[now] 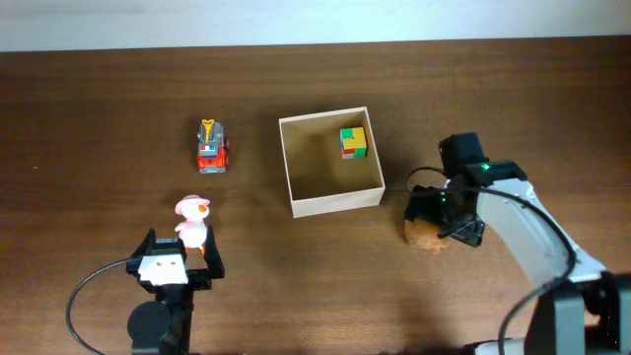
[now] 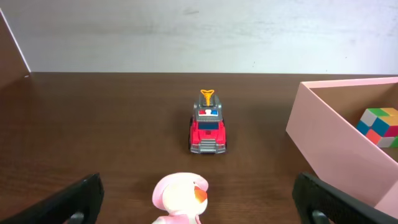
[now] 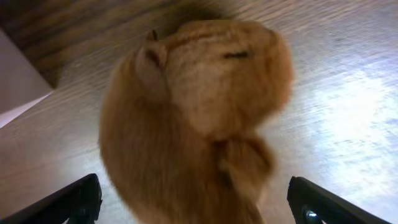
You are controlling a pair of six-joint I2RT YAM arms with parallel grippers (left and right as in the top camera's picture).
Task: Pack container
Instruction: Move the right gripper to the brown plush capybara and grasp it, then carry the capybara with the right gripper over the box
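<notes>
The container [image 1: 335, 201] sits mid-table, cream walls, tan inside, and holds a colourful cube [image 1: 353, 142]; both show at the right of the left wrist view [image 2: 329, 140], cube [image 2: 379, 126]. My right gripper [image 1: 441, 219] is open, lowered around a furry orange-brown plush toy [image 1: 424, 235] just right of the container; the plush [image 3: 193, 118] fills the right wrist view between the jaws [image 3: 194, 202]. My left gripper [image 1: 177, 258] is open, with a pink-and-white duck toy [image 1: 191, 219] just ahead of it [image 2: 180, 196]. A red toy truck [image 1: 212, 147] stands further back [image 2: 208, 127].
The wooden table [image 1: 99, 118] ends at a pale wall strip along the far edge [image 1: 315, 20]. Black cables loop by the left arm base [image 1: 84, 296] and along the right arm [image 1: 537, 212].
</notes>
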